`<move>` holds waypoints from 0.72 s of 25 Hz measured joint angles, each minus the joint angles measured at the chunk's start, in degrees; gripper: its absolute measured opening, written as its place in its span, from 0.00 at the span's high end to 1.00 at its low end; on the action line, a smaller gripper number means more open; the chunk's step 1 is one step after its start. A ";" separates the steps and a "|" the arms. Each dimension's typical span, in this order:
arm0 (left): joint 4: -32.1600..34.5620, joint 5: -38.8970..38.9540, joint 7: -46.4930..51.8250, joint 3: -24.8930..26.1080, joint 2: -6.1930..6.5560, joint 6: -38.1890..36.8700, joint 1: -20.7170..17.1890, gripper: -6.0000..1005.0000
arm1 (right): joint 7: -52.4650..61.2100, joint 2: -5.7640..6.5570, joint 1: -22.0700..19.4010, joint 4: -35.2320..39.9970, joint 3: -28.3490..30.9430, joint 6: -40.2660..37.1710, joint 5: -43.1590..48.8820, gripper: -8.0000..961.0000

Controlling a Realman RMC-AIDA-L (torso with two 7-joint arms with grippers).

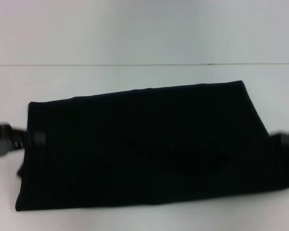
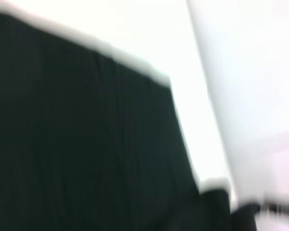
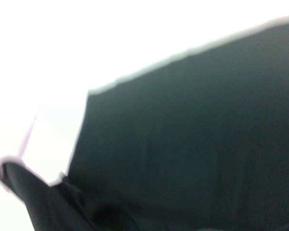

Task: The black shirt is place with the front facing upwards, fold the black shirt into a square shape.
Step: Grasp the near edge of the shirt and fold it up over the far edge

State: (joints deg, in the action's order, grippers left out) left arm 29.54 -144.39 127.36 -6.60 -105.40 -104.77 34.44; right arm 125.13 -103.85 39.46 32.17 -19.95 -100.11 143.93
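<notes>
The black shirt [image 1: 139, 144] lies on the white table [image 1: 135, 77] as a wide folded rectangle. Its plain side shows, with no letters or label in sight. My left gripper [image 1: 19, 138] is at the shirt's left edge, about halfway down. My right gripper [image 1: 286, 138] is at the shirt's right edge, mostly cut off by the edge of the view. The left wrist view shows the shirt [image 2: 86, 144] filling most of the picture, with one corner against the table. The right wrist view shows the shirt [image 3: 192, 144] the same way.
The white table's far edge [image 1: 144, 64] runs across the head view behind the shirt. Bare table shows beyond the shirt and in a narrow strip in front of it [image 1: 135, 219].
</notes>
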 joint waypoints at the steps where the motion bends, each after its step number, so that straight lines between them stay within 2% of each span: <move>1: -0.09 0.52 0.45 2.03 0.04 1.20 -0.17 0.95 | 0.67 0.27 0.00 -0.96 0.84 1.92 -2.14 0.97; 4: -0.78 3.15 1.10 5.36 -0.36 6.50 -0.70 0.95 | 2.02 0.29 -0.05 -3.76 1.89 8.05 -8.10 0.97; 6: -2.46 5.12 1.04 6.01 -0.69 10.52 -1.06 0.95 | 2.20 -0.57 -0.04 -5.99 1.97 13.63 -12.02 0.97; 7: -3.87 6.24 0.63 6.13 -0.95 13.11 -1.19 0.95 | 2.02 -1.12 0.00 -6.80 1.97 16.02 -13.55 0.97; 10: -6.46 8.87 -1.38 6.15 -2.33 20.17 -1.22 0.95 | 0.78 -4.06 0.35 -7.88 1.64 24.44 -17.54 0.97; 13: -6.85 10.43 -2.95 6.07 -3.69 23.86 -0.86 0.95 | -0.80 -6.64 1.14 -7.94 1.41 29.91 -19.12 0.97; 15: -6.87 11.17 -3.89 6.03 -4.30 25.65 -0.47 0.95 | -1.81 -7.90 1.75 -8.01 1.42 32.78 -19.31 0.97; 18: -7.06 11.67 -5.06 6.06 -4.99 27.97 0.46 0.95 | -3.33 -9.04 2.89 -8.33 1.44 36.24 -19.42 0.98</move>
State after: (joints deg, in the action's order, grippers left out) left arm 22.48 -132.72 122.30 -0.54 -110.39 -76.81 34.89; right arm 121.79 -112.90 42.35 23.84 -18.51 -63.88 124.51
